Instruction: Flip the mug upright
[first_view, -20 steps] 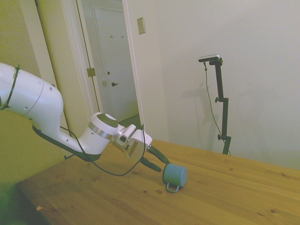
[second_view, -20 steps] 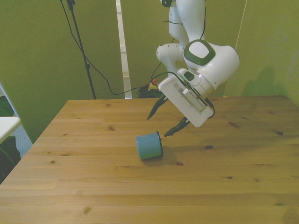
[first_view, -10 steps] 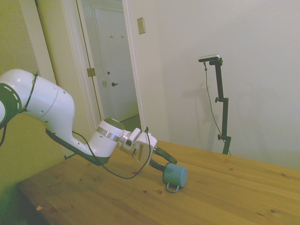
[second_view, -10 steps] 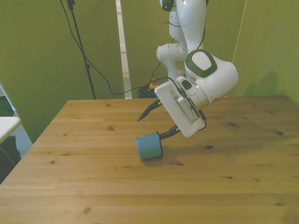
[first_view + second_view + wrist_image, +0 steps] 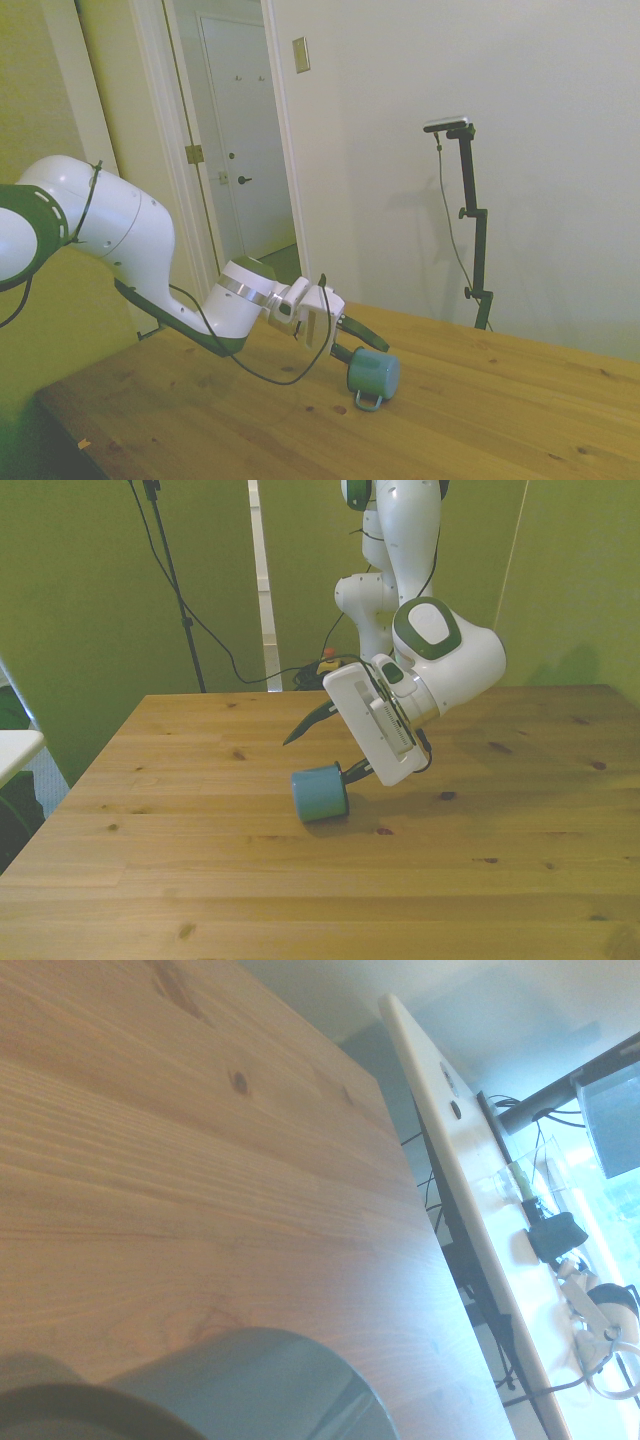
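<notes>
The teal-blue mug lies on its side near the middle of the wooden table, its thin loop handle down against the wood. In the front view the mug shows its rounded wall and one flat end. My gripper is open and tilted low just behind the mug. One dark finger reaches out above it toward the front view's left, while the other ends at the mug's upper edge. From the side, the gripper meets the mug's top left. The wrist view shows the mug close and blurred.
A white desk with cables and small clutter stands beyond the table's edge in the wrist view. A white surface sits off the table at the front view's left. Bare wood surrounds the mug.
The arm has pushed the open gripper closer, so one finger now reaches the mug's upper edge. The mug has not moved.
</notes>
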Robot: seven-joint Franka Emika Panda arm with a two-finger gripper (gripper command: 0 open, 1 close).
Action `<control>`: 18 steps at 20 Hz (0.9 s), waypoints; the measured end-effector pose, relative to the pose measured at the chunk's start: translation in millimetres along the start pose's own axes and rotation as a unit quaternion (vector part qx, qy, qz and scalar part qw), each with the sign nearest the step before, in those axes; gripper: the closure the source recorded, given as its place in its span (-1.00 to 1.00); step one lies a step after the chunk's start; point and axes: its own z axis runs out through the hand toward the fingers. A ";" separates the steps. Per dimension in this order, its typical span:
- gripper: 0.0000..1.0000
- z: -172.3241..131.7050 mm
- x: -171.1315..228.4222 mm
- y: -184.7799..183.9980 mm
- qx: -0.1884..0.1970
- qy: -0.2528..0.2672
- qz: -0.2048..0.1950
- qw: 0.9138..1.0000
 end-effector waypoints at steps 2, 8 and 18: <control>1.00 1.8 -0.2 0.0 -0.001 0.000 0.000 1.000; 1.00 5.9 -2.5 -3.7 -0.003 -0.001 -0.001 1.000; 1.00 9.3 -6.2 -6.0 -0.005 -0.002 -0.004 1.000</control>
